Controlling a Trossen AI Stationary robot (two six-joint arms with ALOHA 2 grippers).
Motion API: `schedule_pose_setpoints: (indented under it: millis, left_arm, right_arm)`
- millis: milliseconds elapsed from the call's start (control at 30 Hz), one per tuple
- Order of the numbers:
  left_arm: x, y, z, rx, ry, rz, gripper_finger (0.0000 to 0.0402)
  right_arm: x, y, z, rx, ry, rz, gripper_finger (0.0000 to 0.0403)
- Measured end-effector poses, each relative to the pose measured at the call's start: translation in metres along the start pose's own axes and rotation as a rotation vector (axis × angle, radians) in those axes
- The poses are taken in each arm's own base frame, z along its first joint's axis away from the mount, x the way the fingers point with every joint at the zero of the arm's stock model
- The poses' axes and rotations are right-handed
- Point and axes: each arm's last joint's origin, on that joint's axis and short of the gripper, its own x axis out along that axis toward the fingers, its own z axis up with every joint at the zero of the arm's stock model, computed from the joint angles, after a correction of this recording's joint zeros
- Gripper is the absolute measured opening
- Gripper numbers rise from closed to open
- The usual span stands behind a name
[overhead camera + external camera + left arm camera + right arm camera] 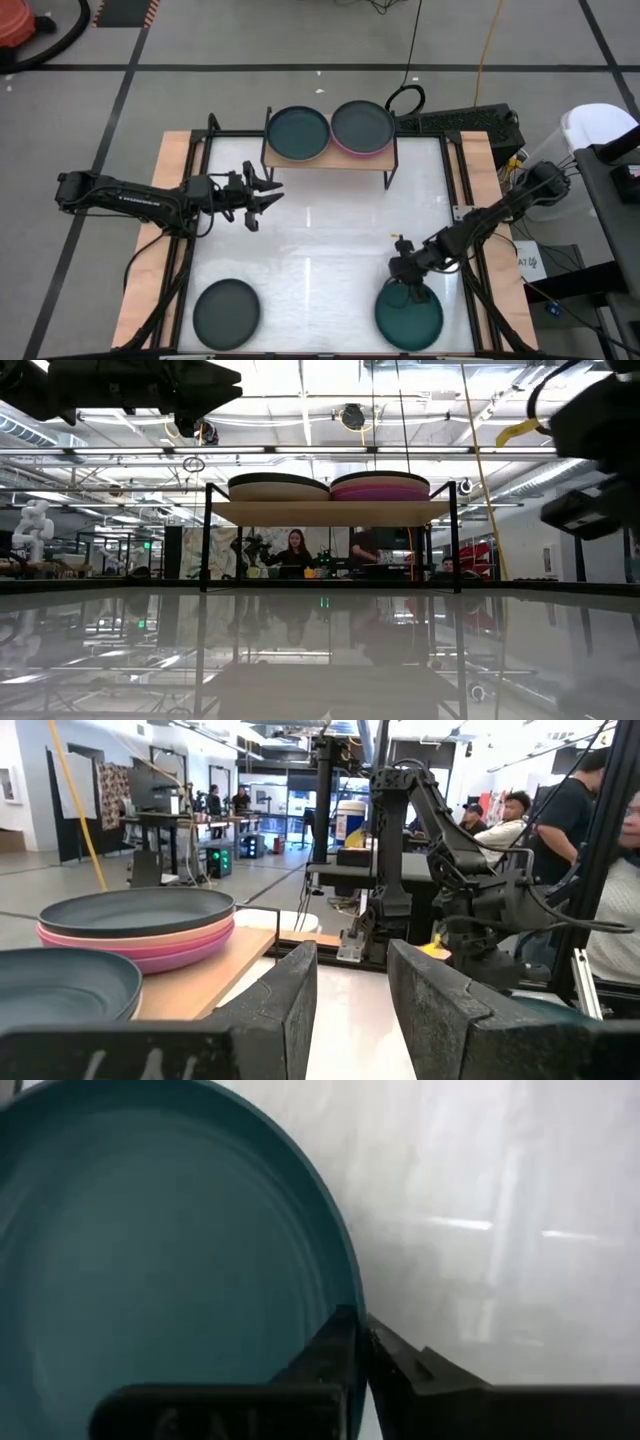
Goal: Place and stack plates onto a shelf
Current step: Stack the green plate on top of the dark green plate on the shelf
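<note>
Plates sit on the shelf (330, 160) at the table's far edge: a dark teal one (297, 132) on the left stack, a dark grey one (362, 124) topping pink ones on the right. I see the right gripper (412, 290) at the near right, its fingers pinched on the rim of the teal plate (408, 316) lying on the table (320, 240). My left gripper (268, 190) hovers spread open, empty, just before the shelf's left end. A black plate (226, 312) lies near left.

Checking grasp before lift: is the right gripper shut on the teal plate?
Shut on it: the right gripper pinches the teal plate's rim, fingers on either side, no gap showing.
</note>
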Motion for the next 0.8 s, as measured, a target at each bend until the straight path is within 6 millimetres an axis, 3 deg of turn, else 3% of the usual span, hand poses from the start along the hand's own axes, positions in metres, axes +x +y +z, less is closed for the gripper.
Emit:
schedule_pose_setpoints:
  millis: [133, 300, 467, 633, 800]
  left_arm:
    - [0.000, 0.000, 0.000, 0.000, -0.001, 0.000, 0.0131]
    - [0.000, 0.000, 0.000, -0.001, -0.001, 0.000, 0.0131]
    - [-0.002, 0.000, 0.002, 0.000, -0.012, -0.001, 0.0131]
    - [-0.013, 0.001, 0.017, 0.049, -0.077, -0.001, 0.0131]
    - [-0.027, 0.003, 0.023, 0.115, -0.045, 0.057, 0.0131]
  right_arm:
    - [-0.012, -0.010, 0.009, 0.038, -0.100, -0.096, 0.0002]
    - [-0.042, -0.033, 0.030, 0.087, -0.307, -0.299, 0.0001]
    - [-0.084, -0.056, 0.055, 0.037, -0.523, -0.512, 0.0001]
    - [-0.129, -0.082, 0.085, 0.042, -0.777, -0.574, 0.0000]
    - [-0.171, -0.118, 0.107, 0.081, -0.922, -0.666, 0.0000]
